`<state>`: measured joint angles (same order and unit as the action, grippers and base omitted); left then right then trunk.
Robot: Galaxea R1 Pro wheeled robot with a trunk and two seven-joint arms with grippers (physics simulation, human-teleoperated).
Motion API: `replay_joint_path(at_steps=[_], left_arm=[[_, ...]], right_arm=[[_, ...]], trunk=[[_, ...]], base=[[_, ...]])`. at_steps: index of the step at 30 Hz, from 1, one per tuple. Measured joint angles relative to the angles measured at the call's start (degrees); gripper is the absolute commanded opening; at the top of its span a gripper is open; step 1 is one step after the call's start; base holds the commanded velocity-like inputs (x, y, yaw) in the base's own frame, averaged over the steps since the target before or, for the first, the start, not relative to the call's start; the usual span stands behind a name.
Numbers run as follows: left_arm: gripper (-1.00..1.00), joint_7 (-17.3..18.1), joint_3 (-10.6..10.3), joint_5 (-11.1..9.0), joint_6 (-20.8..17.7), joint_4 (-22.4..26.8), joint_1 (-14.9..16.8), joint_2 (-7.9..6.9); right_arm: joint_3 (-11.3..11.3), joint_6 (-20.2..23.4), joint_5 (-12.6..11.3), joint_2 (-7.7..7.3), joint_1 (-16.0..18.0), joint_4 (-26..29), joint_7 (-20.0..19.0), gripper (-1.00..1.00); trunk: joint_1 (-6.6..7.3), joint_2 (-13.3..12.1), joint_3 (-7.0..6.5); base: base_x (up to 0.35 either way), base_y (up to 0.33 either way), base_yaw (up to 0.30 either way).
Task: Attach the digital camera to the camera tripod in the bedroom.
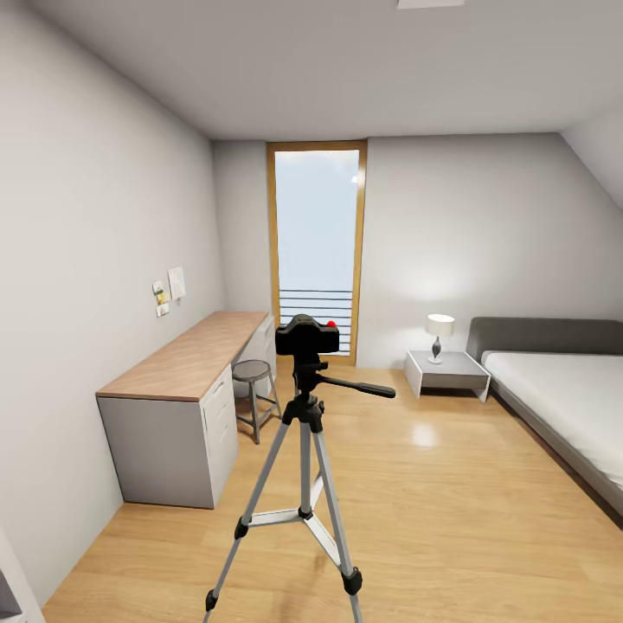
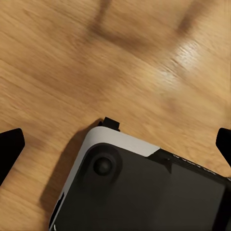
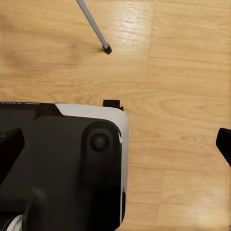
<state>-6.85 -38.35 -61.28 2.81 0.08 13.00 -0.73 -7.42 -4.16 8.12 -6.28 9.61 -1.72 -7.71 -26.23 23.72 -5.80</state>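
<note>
The bedroom point(image 1: 484, 216) has pale grey walls, a sloped ceiling at the right and a light wood floor point(image 1: 450, 519). The camera tripod point(image 1: 303, 484) is the landmark: it stands upright on the floor in the near middle of the room, silver legs spread, with black joints and black feet.

Far behind the tripod rises a tall wood-framed window point(image 1: 317, 251) with a dark railing across its lower part. Well to the right of the tripod lies the grey bed point(image 1: 562, 398), its dark headboard against the far wall. To the left of the tripod a wood-topped grey desk point(image 1: 186, 389) runs along the left wall. Between desk and tripod stands a round stool point(image 1: 253, 394), close to the desk and apart from the nearest leg. Right of the tripod and behind it, beside the bed, a white nightstand point(image 1: 446, 372) carries a lit lamp point(image 1: 439, 333).

The black pan handle point(image 1: 359, 387) juts right from the tripod's head. The digital camera point(image 1: 306, 336) sits on top of that head, black and chunky, a round red button point(image 1: 331, 324) on its upper right.

Both wrist views look down on the floor and the robot's dark base point(image 3: 62, 163); one tripod leg tip shows in the right view. The left gripper point(image 2: 115, 144) and the right gripper point(image 3: 115, 147) both stand wide, dark fingertips at opposite edges, nothing between them.
</note>
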Motion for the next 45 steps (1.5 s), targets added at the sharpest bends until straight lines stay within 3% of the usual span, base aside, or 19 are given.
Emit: replay_joint_path(at_steps=[45], left_arm=[[1.00,0.00,-0.29,0.32,0.29,0.70,0.02,-0.50]], right_arm=[[-0.17,-0.67,0.12,0.75,0.02,0.62,0.02,1.00]], trunk=[[0.00,0.00,0.00]], base=[[0.000,0.000,0.000]])
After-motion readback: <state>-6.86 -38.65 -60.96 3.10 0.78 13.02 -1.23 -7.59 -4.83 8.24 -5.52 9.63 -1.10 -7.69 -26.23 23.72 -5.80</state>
